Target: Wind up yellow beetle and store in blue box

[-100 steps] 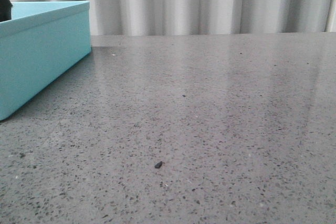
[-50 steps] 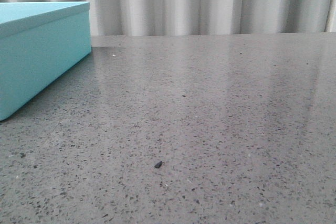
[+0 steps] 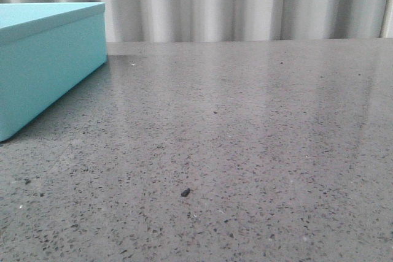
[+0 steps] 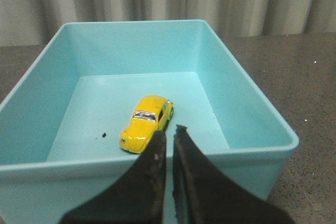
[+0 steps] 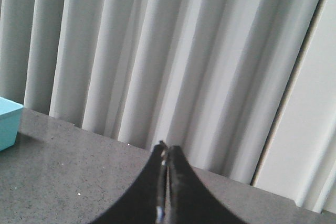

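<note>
1. While sitting on its wheels, the yellow beetle [image 4: 146, 130] is resting on the floor of the blue box [image 4: 247, 109], near the middle, with open space between it and every wall.
2. Blue box is standing lidless on the grey speckled table [image 3: 245, 139], occupying the left side in the front view.
3. Left gripper [image 4: 168, 133] is hovering above the near wall of the box, its jaws nearly closed with a thin gap, grasping nothing.
4. Right gripper [image 5: 166, 153] is hanging over the table, facing the pale curtain [image 5: 173, 51], jaws pressed together and empty.
5. Small dark speck [image 4: 104, 135] is lying on the box floor beside the car.
</note>
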### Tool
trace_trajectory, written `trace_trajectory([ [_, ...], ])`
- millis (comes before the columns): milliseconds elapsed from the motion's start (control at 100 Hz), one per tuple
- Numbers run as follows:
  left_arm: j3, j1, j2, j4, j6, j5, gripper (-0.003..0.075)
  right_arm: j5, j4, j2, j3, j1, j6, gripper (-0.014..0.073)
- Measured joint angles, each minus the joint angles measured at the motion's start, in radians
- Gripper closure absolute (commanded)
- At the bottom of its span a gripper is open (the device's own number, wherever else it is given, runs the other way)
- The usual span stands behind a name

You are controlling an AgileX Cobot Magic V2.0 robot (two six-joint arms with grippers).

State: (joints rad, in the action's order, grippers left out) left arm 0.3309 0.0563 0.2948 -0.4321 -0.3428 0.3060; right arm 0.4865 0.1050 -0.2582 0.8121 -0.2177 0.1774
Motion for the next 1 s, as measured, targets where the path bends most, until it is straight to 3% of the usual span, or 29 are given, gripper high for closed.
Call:
trace_trajectory([
  [180, -0.078, 0.0, -0.053, -0.022, 0.0, -0.01, 0.0741, -0.009, -0.009, 0.0, 0.0, 0.0, 0.0, 0.0646],
  [800, -0.084, 0.0, -0.055, -0.131, 0.0, -0.023, 0.0741, -0.009, -0.013, 0.0, -0.002, 0.0, 0.0, 0.0646],
  [1000, -0.16, 0.0, -0.055, -0.147, 0.0, -0.066, 0.0741, 0.006, -0.014, 0.0, -0.002, 0.0, 0.0, 0.0646],
])
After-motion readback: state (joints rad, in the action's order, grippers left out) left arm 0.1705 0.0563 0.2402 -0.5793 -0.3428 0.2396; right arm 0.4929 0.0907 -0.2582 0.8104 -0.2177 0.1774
